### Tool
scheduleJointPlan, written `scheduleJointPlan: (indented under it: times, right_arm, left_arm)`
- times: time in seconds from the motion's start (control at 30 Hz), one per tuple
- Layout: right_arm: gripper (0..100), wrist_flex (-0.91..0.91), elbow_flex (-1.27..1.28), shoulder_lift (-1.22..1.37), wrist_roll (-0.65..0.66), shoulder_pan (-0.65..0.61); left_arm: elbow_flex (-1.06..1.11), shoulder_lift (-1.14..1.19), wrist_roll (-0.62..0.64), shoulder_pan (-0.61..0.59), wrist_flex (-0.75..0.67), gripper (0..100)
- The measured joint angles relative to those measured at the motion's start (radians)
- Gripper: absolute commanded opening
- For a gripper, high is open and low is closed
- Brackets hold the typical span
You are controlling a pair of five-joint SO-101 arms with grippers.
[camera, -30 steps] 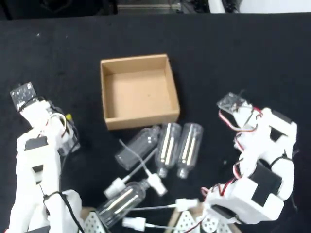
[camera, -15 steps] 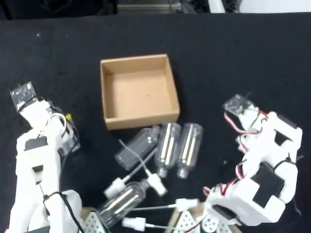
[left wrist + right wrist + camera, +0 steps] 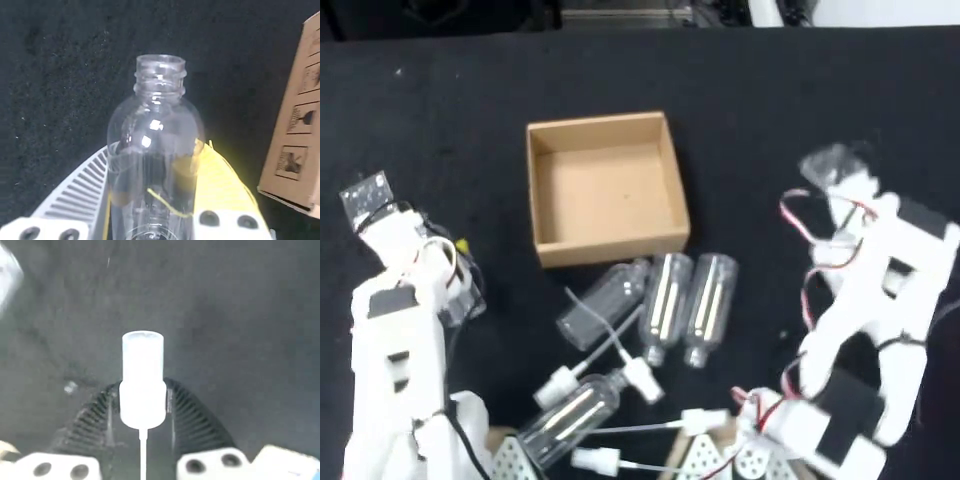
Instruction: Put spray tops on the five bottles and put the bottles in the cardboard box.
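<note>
Left tool (image 3: 156, 162): closed round the body of a clear plastic bottle (image 3: 160, 100). The bottle sits between the two fingers. Its threaded neck is bare and points away from the wrist, over the black bench (image 3: 60, 75).

Brown open-topped cardboard box (image 3: 615, 245): near the held bottle, off to one side, not touching it. Nothing lies inside.

Right tool (image 3: 142, 390): clamped on a white plastic spray top (image 3: 143, 360) at its collar. The cap end sticks out past the fingertips and the thin dip tube runs back between the fingers. It hangs above the bench, well apart from the box on the far side from the left tool.

On the bench just in front of the box: three more clear bottles (image 3: 600, 305) (image 3: 665, 295) (image 3: 708, 295) lying side by side, uncapped. A fourth clear bottle (image 3: 570, 420) lies nearer the arm bases. Loose white spray tops (image 3: 558, 385) (image 3: 642, 378) (image 3: 705, 420) (image 3: 597, 460) lie scattered around it.
</note>
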Motion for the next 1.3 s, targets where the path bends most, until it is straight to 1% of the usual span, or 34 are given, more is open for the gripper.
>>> scheduleJointPlan:
  times: [0.1, 0.2, 0.3, 0.4, 0.5, 0.6, 0.67, 0.77, 0.9, 0.97, 1.1, 1.2, 1.3]
  right_arm:
    - [1.1, 0.098, -0.107, -0.089, -0.173, -0.101]
    - [1.1, 0.126, -0.193, -0.149, -0.359, -0.219]
    - [1.1, 0.135, -0.29, -0.175, -0.532, -0.334]
    - [1.1, 0.135, -0.37, -0.178, -0.678, -0.45]
    - [1.1, 0.135, -0.437, -0.178, -0.786, -0.572]
    - [1.1, 0.103, -0.486, -0.178, -0.85, -0.69]
    - [1.1, 0.058, -0.508, -0.178, -0.888, -0.741]
    - [1.1, -0.029, -0.511, -0.178, -0.953, -0.783]
    - [1.1, -0.163, -0.511, -0.178, -1.028, -0.842]
    - [1.1, -0.235, -0.511, -0.178, -1.04, -0.868]
    - [1.1, -0.362, -0.511, -0.178, -1.048, -0.91]
    - [1.1, -0.46, -0.511, -0.178, -1.048, -0.91]
    - [1.1, -0.497, -0.511, -0.178, -1.048, -0.907]
  left_arm:
    - [0.041, -0.129, 0.0, 0.0, 0.014, 3]
    - [0.129, -0.288, 0.0, 0.0, 0.012, 3]
    - [0.23, -0.456, 0.0, 0.0, -0.025, 3]
    - [0.319, -0.623, 0.0, 0.0, -0.04, 3]
    - [0.39, -0.784, 0.0, 0.0, -0.043, 3]
    - [0.453, -0.936, 0.0, 0.0, -0.051, 3]
    - [0.466, -0.985, 0.0, 0.018, -0.069, 3]
    - [0.477, -0.982, 0.0, 0.086, -0.135, 3]
    - [0.509, -0.984, 0.0, 0.204, -0.281, 3]
    - [0.512, -0.982, 0.0, 0.236, -0.35, 3]
    - [0.517, -0.982, 0.0, 0.25, -0.382, 3]
    - [0.517, -0.982, 0.0, 0.249, -0.448, 3]
    - [0.517, -0.982, 0.0, 0.249, -0.497, 3]
